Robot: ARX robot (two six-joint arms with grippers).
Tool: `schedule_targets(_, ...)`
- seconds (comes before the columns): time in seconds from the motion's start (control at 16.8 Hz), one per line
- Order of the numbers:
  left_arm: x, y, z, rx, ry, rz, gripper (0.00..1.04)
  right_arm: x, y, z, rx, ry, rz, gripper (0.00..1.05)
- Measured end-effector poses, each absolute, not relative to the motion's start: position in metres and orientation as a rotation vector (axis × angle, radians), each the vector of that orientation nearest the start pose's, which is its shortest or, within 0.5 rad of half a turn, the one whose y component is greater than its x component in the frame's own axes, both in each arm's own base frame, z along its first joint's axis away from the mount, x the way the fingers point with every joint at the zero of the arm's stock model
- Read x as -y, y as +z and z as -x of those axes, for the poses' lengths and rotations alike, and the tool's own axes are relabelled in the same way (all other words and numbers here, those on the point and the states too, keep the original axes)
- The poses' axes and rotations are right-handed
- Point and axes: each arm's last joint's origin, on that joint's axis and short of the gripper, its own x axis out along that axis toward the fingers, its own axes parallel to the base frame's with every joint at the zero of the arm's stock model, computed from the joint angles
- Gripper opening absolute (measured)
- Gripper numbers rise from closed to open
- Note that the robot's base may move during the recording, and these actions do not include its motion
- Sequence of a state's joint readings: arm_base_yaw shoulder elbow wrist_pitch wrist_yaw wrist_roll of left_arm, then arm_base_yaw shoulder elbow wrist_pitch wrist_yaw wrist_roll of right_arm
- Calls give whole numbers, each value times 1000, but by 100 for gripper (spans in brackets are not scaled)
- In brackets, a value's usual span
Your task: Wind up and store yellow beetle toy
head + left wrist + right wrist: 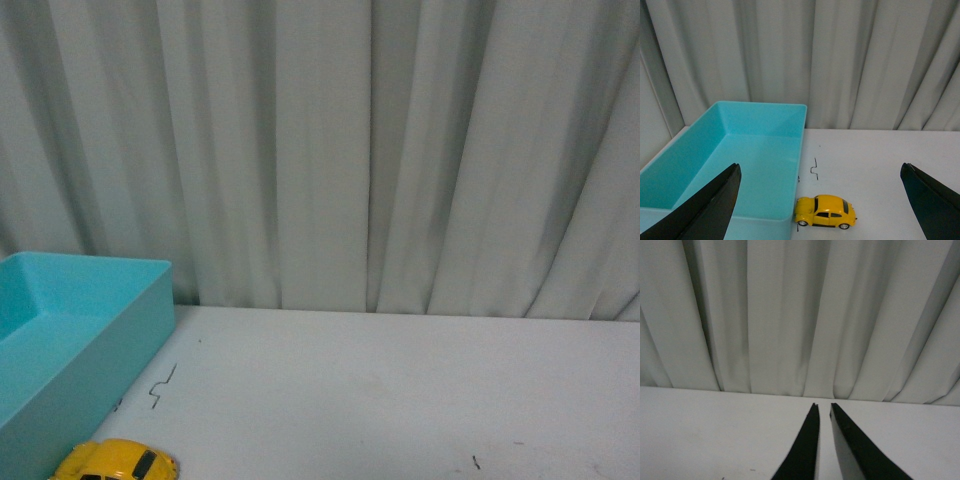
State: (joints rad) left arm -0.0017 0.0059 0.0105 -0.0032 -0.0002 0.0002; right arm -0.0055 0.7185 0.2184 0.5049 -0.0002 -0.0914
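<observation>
The yellow beetle toy [825, 212] stands on its wheels on the white table, its nose against the near corner of a turquoise bin [740, 150]. In the front view only the toy's roof [118, 463] shows at the bottom edge, beside the bin [70, 340]. My left gripper [820, 172] is on the near side of the toy, wide open, its dark fingers [710, 205] far apart with nothing between them. My right gripper [822, 405] is shut on nothing, over bare table, with no toy in its view.
A pale pleated curtain [380, 150] closes off the back of the table. A small dark squiggle mark [162, 385] lies on the tabletop near the bin. The white table surface [420, 390] stretches to the right of the toy.
</observation>
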Motion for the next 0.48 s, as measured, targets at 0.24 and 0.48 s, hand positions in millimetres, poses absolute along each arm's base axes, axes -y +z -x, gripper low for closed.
schedule_targets(0.24, 0, 166, -97, 1, -2, 0, 98, 1, 195, -146, -3, -6, 25, 2)
schedule_targets(0.48, 0, 166, -97, 1, -2, 0, 98, 1, 185, -135, -4, -5, 18, 2)
